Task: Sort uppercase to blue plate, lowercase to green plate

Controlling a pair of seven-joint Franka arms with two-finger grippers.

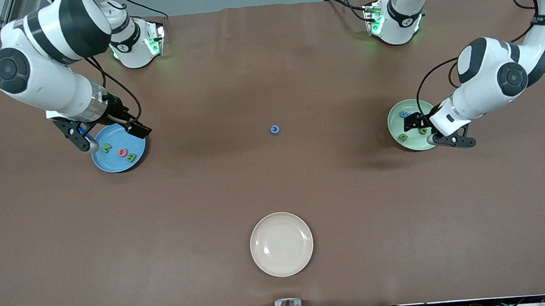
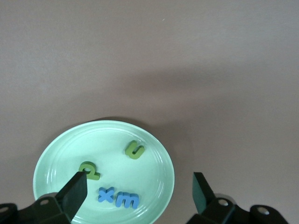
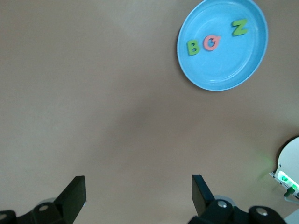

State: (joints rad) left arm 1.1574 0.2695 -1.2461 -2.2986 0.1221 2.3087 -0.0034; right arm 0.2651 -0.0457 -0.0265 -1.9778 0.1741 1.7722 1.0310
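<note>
- The blue plate (image 1: 108, 161) at the right arm's end of the tabletop (image 1: 275, 187) holds three capitals: Z (image 3: 239, 27), G (image 3: 211, 43), B (image 3: 193, 46).
- The right tool (image 1: 108, 136) hovers over it, released and empty.
- The blue G (image 1: 275, 129) lies alone mid-tabletop, its opening toward the left arm's end; roundish, with no clear long axis. It seems the only piece left.
- The green plate (image 2: 60, 149) holds p (image 2: 88, 170), u (image 2: 135, 150), x (image 2: 106, 194), m (image 2: 126, 200).
- The left tool (image 1: 434, 133) hangs released over it.

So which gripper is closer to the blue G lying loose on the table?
Neither clearly. The blue G lies mid-table between them. The right gripper, open, hangs over the blue plate; the left gripper, open, hangs over the green plate.
</note>
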